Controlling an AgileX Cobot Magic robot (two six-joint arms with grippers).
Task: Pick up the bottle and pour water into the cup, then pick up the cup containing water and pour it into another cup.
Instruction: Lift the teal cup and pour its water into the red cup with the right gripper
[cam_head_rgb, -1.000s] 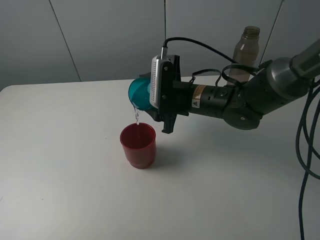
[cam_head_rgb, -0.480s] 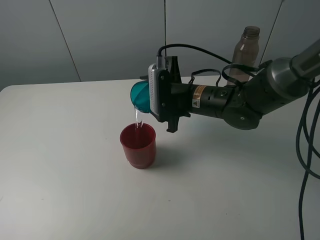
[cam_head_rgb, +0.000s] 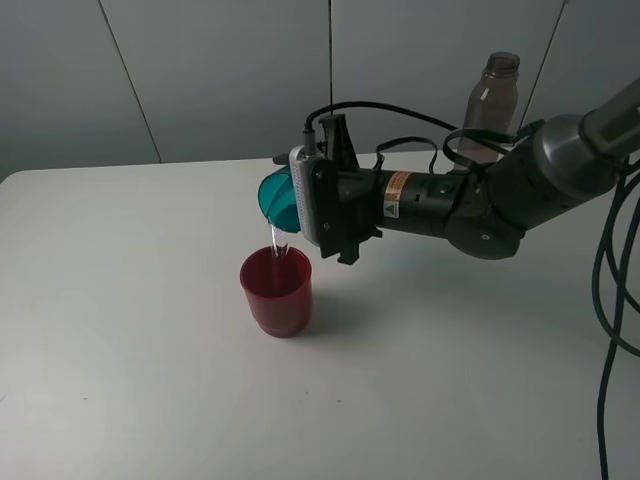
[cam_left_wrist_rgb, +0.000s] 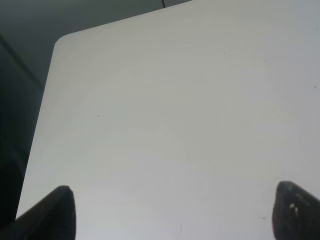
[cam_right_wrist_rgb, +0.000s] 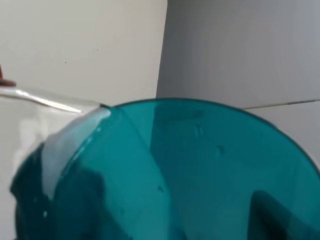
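Note:
My right gripper (cam_head_rgb: 302, 203) is shut on the teal cup (cam_head_rgb: 277, 199), which lies tipped on its side above the red cup (cam_head_rgb: 277, 290). A thin stream of water (cam_head_rgb: 272, 238) falls from the teal rim into the red cup, which stands upright on the white table (cam_head_rgb: 120, 300). The right wrist view is filled by the teal cup (cam_right_wrist_rgb: 190, 170), with water (cam_right_wrist_rgb: 65, 140) running over its lip. The smoky bottle (cam_head_rgb: 495, 95) stands upright at the back right, behind my right arm. My left gripper (cam_left_wrist_rgb: 175, 212) is open over bare table, its fingertips (cam_left_wrist_rgb: 55, 210) far apart.
Black cables (cam_head_rgb: 610, 300) hang along the right edge of the high view. A grey panelled wall (cam_head_rgb: 200, 70) runs behind the table. The left wrist view shows the table's rounded corner (cam_left_wrist_rgb: 60, 42) with dark floor beyond it.
My right wrist has rolled further, tipping the teal cup more steeply over the red cup. The water stream keeps running. The red cup and bottle have not moved.

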